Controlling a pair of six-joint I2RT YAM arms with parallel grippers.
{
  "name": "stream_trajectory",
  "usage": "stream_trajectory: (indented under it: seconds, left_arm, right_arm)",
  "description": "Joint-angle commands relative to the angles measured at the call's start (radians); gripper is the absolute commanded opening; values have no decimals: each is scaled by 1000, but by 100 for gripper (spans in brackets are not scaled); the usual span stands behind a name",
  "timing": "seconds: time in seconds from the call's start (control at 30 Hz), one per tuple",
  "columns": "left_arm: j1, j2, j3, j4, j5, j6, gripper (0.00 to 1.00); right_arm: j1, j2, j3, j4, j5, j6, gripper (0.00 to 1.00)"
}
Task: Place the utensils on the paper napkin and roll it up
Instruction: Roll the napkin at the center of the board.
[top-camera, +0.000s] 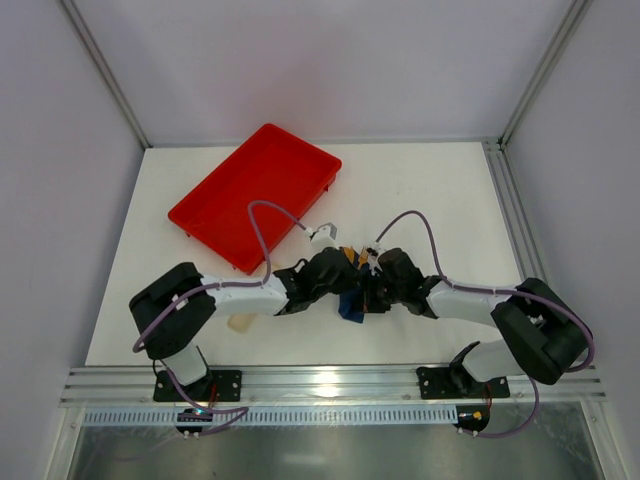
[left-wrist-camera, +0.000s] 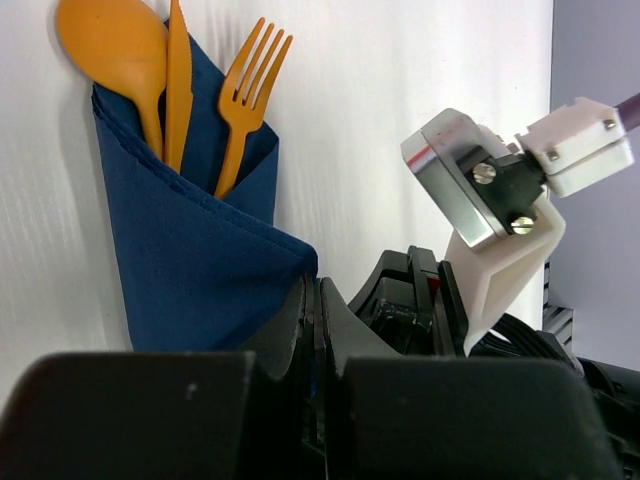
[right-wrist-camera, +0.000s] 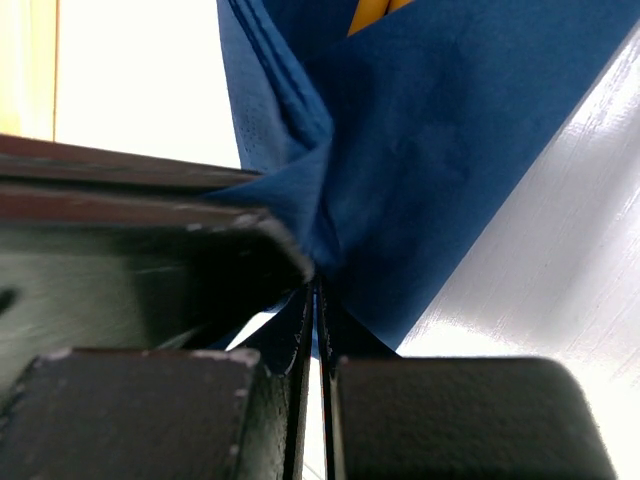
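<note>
Paper napkin (left-wrist-camera: 190, 270) wrapping utensils (left-wrist-camera: 245, 100), long axis near-far, heads far | left gripper (left-wrist-camera: 318, 310) pinched shut on fold | right gripper (right-wrist-camera: 315, 290) likewise, opposite side

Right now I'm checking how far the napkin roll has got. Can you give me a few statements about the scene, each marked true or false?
1. The spoon, knife and fork sit inside the folded paper napkin, heads sticking out. True.
2. The fork lies in the red tray. False: it is tucked in the napkin beside the knife.
3. The right gripper hangs open above the napkin. False: it is shut, pinching a fold of the napkin.
4. The left gripper is shut. True: its fingers meet at the napkin's corner.
</note>
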Motion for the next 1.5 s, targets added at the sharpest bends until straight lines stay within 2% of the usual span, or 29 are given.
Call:
stream_trajectory:
  seconds: [0.0,0.27,0.37,0.53,0.63,0.83,1.0,1.17,1.33,1.47]
  left_arm:
    - [0,13,29,68,34,-22,0]
    - [-3,19,6,143,65,-17,0]
    - [-3,33,15,110,62,-8,0]
    - [-3,34,-6,94,27,4,0]
    - [-3,34,2,73,21,20,0]
    - [-3,40,11,68,21,32,0]
    - [-3,51,19,71,34,36,0]
    - [-6,62,17,85,53,44,0]
    - [-17,59,9,114,59,72,0]
    - [-23,59,-17,178,80,90,0]
  right_arm:
    - [5,12,4,42,11,4,4]
    - [5,15,8,46,19,5,4]
    - [5,-15,16,32,28,-4,4]
    - [-5,-100,68,-123,122,-53,7]
    - [-22,-141,73,-149,131,-54,8]
    - [-61,-223,68,-201,180,-70,23]
    - [-150,-189,56,-171,163,-91,30]
    - [-202,-105,58,-70,108,-88,38]
    - [-205,-22,65,4,88,-70,38]
    - [-203,18,44,76,56,-25,32]
